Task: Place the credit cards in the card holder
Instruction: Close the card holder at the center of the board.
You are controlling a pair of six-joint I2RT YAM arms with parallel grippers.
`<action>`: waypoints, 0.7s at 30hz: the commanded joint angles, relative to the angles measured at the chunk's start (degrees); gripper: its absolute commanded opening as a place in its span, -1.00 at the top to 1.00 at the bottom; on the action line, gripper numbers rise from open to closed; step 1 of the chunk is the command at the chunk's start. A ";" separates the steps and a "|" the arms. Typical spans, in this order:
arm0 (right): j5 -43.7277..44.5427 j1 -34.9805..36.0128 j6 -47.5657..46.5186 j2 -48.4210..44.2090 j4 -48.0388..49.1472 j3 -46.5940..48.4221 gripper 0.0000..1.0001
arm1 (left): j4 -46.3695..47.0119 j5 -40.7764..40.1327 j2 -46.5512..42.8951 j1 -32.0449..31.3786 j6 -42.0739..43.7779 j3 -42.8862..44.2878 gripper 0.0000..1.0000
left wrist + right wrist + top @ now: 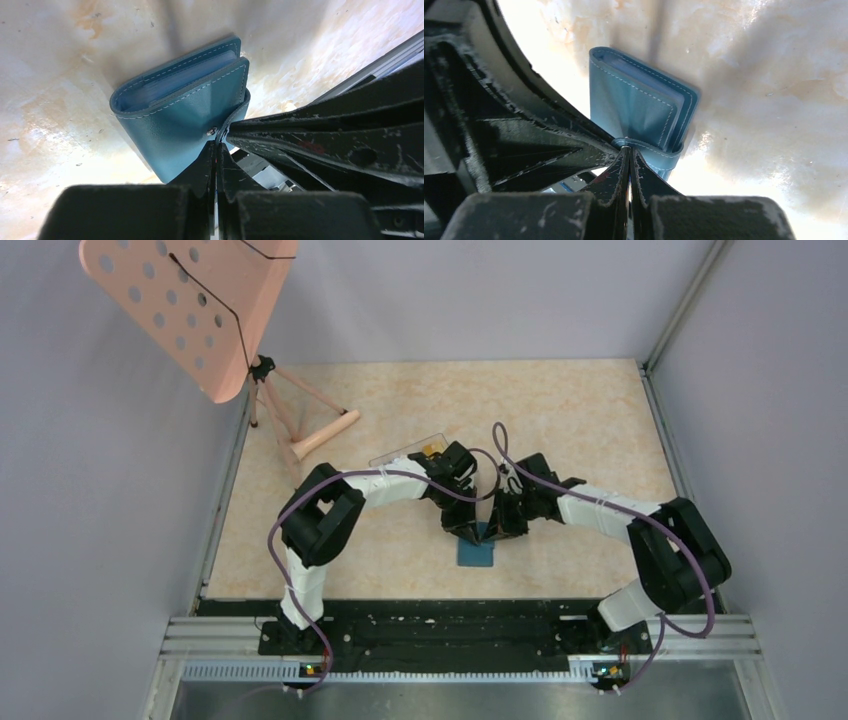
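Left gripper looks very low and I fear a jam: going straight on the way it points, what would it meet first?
The card holder. The shut left gripper has its tips at the snap tab, seemingly touching, so any advance presses into it.

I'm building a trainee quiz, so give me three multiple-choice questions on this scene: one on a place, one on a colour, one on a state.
1. Where is the card holder? A on the table; B lifted in the air; C in a drawer.
2. Its colour? A red; B teal-blue; C black.
3. The left end effector and right end effector are? A both open; B both shut; C one open.
A, it lies on the table; B, teal-blue cover; B, each is closed tight.
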 commanded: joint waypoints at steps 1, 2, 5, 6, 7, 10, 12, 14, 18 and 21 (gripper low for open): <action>0.90 0.74 -1.31 1.61 1.43 1.15 1.00 | -0.75 0.34 0.11 0.12 -0.54 0.29 1.00; 0.88 0.78 -1.46 2.13 1.69 0.99 1.00 | -0.84 0.18 0.19 0.14 -0.54 0.09 1.00; 0.96 0.78 -1.62 3.62 2.41 0.55 1.00 | -1.56 -0.13 1.33 0.14 -0.30 -0.07 1.00; 1.03 0.83 -1.68 4.08 2.65 0.41 1.00 | -1.97 -0.43 1.77 0.14 -0.23 -0.07 1.00; 1.17 0.89 -1.74 4.44 2.77 0.15 1.00 | -2.36 -1.10 2.16 0.14 0.00 -0.16 1.00; 2.10 1.15 -2.06 5.46 3.08 -0.51 1.00 | -2.55 -3.10 2.74 0.10 0.49 -1.20 1.00; 2.74 1.18 -2.17 6.25 3.13 -1.01 1.00 | -2.93 -4.30 3.48 0.14 0.93 -1.66 1.00; 3.67 1.30 -2.32 7.15 2.79 -1.26 1.00 | -3.03 -5.32 4.65 0.20 1.21 -2.28 1.00; 5.87 2.32 -2.92 8.63 1.30 -1.26 1.00 | -3.01 -6.32 6.50 0.25 1.65 -3.28 1.00; 8.33 3.75 -3.29 9.22 -0.04 -1.27 1.00 | -3.87 -7.92 7.91 0.32 2.39 -3.55 1.00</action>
